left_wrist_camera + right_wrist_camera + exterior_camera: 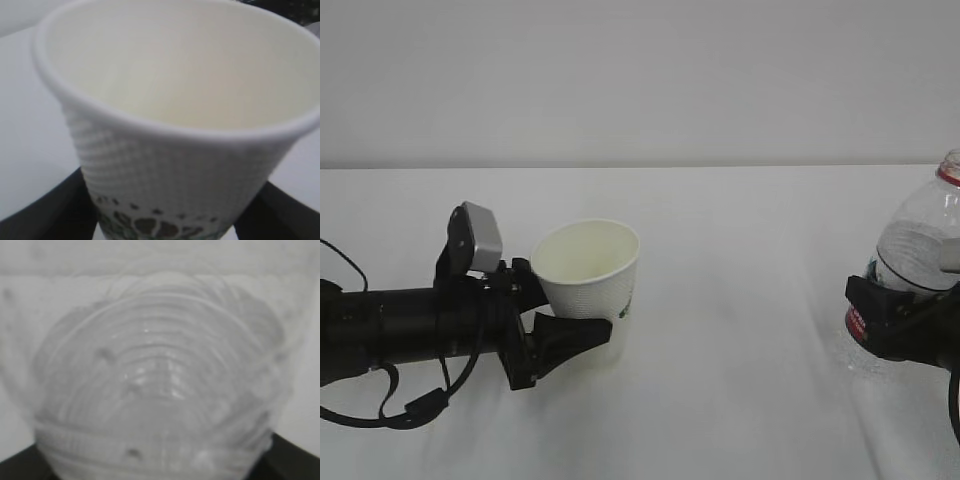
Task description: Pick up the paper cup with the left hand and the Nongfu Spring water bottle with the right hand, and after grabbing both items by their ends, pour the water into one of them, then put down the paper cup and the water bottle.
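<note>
The paper cup (588,270) is white and dimpled, with a dark logo low on its wall. It leans slightly toward the camera, and its cream inside (175,75) shows no liquid. My left gripper (570,308) is shut on the cup's lower wall, one black finger (47,215) on each side. At the right edge stands the Nongfu Spring water bottle (920,250), clear with a red neck ring and a red label. My right gripper (895,320) is shut on the bottle's lower body. Its ribbed wall (160,380) fills the right wrist view. The water level is not clear.
A white tabletop (740,380) runs from the front up to a pale back wall (640,80). Between cup and bottle there is bare table. The left arm's cables (380,400) hang low at the front left.
</note>
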Tool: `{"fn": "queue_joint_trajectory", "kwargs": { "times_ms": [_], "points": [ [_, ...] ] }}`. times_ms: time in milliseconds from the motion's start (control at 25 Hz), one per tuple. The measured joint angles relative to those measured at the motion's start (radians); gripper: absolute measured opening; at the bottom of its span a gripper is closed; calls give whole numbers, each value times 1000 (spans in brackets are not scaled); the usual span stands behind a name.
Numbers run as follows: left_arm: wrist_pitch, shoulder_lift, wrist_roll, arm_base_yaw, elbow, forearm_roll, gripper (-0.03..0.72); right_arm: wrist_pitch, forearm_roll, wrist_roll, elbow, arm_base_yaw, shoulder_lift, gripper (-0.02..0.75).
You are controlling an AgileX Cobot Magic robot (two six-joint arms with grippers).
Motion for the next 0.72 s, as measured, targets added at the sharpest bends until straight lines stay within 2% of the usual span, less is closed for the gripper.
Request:
{"fn": "queue_joint_trajectory", "kwargs": {
  "times_ms": [120,360,720],
  "points": [
    [0,-2,-7,-62,-20,-2,545,0,0,-2,0,0,0,485],
    [0,-2,-27,-170,-46,-88,545,1,2,-2,26,0,-24,485],
    [0,-2,-29,-246,-87,-106,545,47,7,6,33,0,-171,485]
  ]
}}
